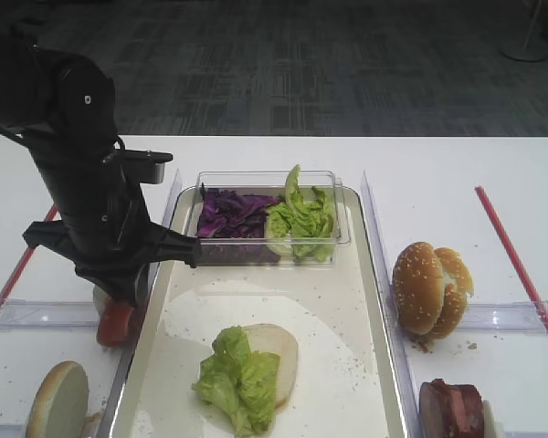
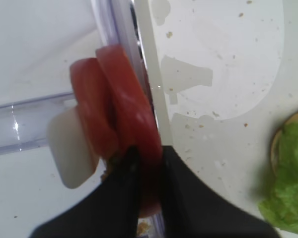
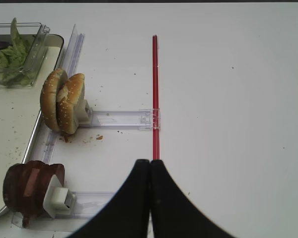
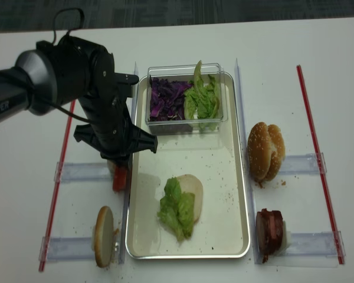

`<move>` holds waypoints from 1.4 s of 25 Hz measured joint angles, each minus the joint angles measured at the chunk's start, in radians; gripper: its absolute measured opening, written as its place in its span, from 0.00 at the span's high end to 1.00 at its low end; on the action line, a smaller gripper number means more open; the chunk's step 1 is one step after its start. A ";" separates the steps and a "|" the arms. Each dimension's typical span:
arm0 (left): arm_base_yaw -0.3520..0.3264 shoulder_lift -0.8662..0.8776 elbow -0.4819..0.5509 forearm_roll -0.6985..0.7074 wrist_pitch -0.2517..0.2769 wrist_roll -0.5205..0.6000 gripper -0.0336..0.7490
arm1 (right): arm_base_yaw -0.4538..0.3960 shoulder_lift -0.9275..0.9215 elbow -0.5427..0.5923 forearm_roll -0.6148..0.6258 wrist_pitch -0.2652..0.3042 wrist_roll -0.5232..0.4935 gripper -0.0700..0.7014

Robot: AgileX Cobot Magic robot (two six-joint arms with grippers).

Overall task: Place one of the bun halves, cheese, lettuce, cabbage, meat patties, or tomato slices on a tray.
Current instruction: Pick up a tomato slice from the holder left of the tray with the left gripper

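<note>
My left gripper (image 2: 148, 163) is shut on a tomato slice (image 2: 126, 99), which stands on edge just left of the tray (image 2: 228, 74) rim. A second tomato slice (image 2: 87, 114) leans behind it against a white holder block (image 2: 69, 148). From above, the left gripper (image 1: 119, 306) hangs over the red slice (image 1: 116, 321) beside the tray (image 1: 338, 310). On the tray lies a bun half (image 1: 279, 347) with lettuce (image 1: 237, 379) on it. My right gripper (image 3: 150, 162) is shut and empty over bare table.
A clear tub (image 1: 338, 205) at the tray's far end holds cabbage (image 1: 233, 214) and lettuce (image 1: 301, 219). Right of the tray stand sesame bun halves (image 1: 429, 287) and meat patties (image 1: 452, 411) in clear holders. Another bun half (image 1: 59, 401) stands front left. Red strips (image 1: 516, 265) edge the table.
</note>
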 joint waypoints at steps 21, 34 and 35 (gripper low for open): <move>0.000 -0.094 -0.051 0.030 0.068 0.000 0.88 | 0.000 0.000 0.000 0.000 0.000 0.000 0.44; 0.000 -0.100 -0.051 -0.154 0.132 0.192 0.88 | 0.000 0.000 0.000 0.000 0.000 -0.002 0.44; 0.000 -0.100 -0.051 -0.192 0.137 0.226 0.88 | 0.000 0.000 0.000 0.000 0.000 -0.002 0.44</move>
